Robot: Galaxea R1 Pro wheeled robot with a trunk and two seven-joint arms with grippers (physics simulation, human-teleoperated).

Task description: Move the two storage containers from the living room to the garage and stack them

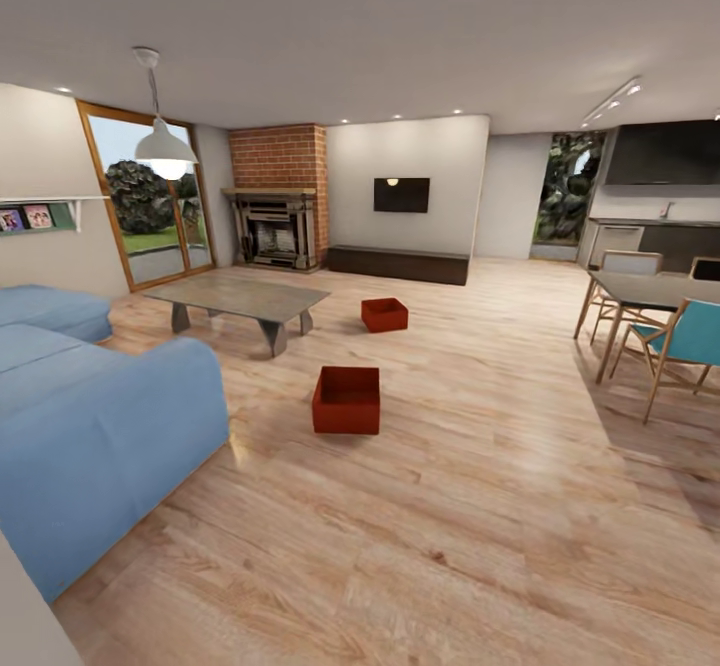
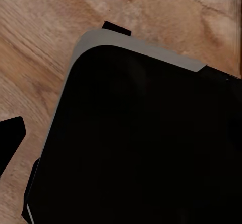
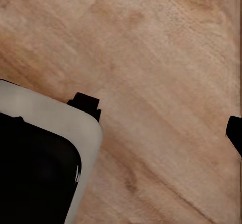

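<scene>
Approach is the step in hand: we are standing in the living room, facing the two storage containers on the wood plank floor (image 1: 480, 506). The nearer container (image 1: 346, 400) is sitting open-topped just off the corner of the blue sofa (image 1: 100, 436); the farther container (image 1: 384, 314) is resting beside the low grey table (image 1: 245, 298), well apart from the first. We are judging that nothing is being carried yet. Both wrist cameras are looking down at floor and dark robot bodywork, so we cannot tell whether either pincer is spread or pressed together. Next, we are expecting to drive up to the nearer container and bring both arms to its walls.
</scene>
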